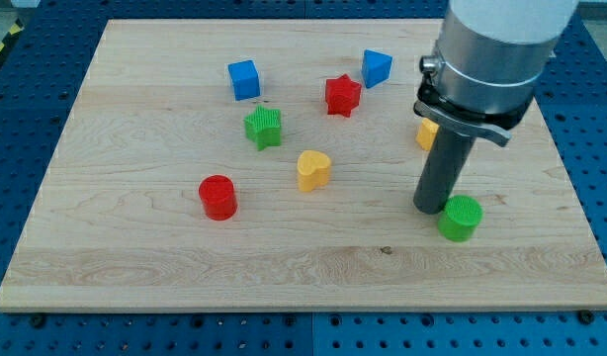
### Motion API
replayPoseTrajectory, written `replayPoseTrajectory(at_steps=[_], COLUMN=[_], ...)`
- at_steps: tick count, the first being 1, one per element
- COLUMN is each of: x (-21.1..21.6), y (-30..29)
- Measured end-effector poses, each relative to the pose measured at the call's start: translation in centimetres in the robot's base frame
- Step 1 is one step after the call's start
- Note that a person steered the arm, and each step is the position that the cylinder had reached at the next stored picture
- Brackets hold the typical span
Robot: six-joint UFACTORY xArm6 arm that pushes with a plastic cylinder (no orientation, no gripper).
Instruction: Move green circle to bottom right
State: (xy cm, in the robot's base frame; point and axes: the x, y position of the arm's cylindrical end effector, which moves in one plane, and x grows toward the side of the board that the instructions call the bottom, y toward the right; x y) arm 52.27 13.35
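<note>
The green circle (461,218) is a short green cylinder on the wooden board (135,257), at the view's lower right. My tip (431,209) rests on the board just left of the green circle, touching or almost touching its left side. The rod rises from there to the large grey arm body at the view's top right.
A green star (264,127), a yellow heart (313,169) and a red cylinder (218,197) lie mid-board. A blue cube (243,79), a red star (343,95) and a blue block (376,67) lie nearer the top. A yellow block (426,133) is partly hidden behind the arm.
</note>
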Motion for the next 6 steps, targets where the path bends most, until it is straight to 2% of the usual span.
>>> replayPoseTrajectory(at_steps=[2, 6], x=[4.6, 6.4], y=[2.2, 4.8])
